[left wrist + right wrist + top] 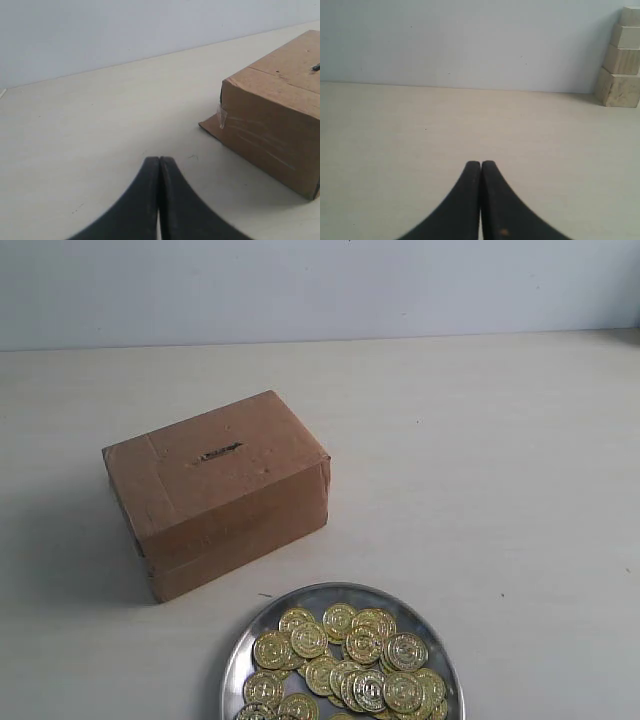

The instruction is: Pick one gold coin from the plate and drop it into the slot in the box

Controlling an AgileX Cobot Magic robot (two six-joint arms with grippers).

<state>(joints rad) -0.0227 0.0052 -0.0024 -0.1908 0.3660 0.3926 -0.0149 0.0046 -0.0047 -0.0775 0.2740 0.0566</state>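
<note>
Left gripper, right gripper: my black fingers were pressed together, empty.
Best pick: I judged a rim-side gold coin on the round silver metal plate, lower frame, easiest.

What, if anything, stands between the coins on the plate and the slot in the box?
Nothing visible. The slot faces up on top of the box, uncovered. The gold coins lie exposed on the plate, and only table lies between plate and box. The left gripper and right gripper are shut and empty.
</note>
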